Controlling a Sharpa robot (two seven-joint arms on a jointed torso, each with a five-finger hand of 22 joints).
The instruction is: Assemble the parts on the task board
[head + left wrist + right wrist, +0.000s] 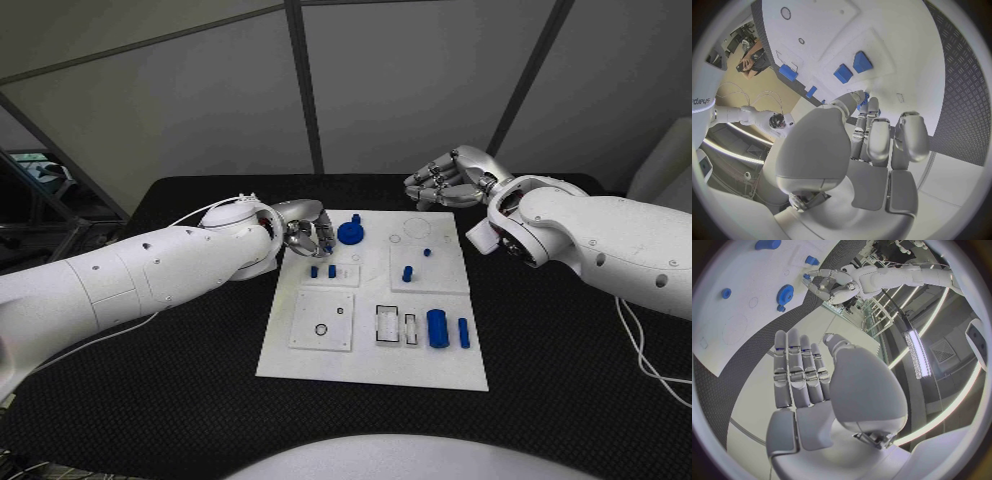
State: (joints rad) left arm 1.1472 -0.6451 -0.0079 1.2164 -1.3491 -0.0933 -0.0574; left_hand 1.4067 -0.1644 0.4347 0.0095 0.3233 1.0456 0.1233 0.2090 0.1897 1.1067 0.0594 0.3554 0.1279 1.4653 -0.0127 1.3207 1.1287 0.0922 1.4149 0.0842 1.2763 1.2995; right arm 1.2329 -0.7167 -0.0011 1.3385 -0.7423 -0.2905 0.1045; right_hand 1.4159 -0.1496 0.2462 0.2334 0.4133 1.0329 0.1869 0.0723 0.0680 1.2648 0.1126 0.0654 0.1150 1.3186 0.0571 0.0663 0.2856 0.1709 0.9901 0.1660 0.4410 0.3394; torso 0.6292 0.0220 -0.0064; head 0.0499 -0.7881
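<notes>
L hand [306,236] hovers w/ fingers curled, holding a small blue piece, just beside blue gear [352,233] at far-left of task board [372,370]; R hand [451,182] loosely open, empty, beyond board's far edge — risk: curled fingers nudge gear aside.

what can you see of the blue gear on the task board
The blue gear is a small toothed wheel with a raised hub on top, plastic by its look, matte and saturated blue. It sits flat near the far left corner of the white task board, apparently on a post or seat there. The left hand is right beside it, fingers curled close to its rim; whether they touch it cannot be told. The right wrist view shows its teeth plainly.
</notes>
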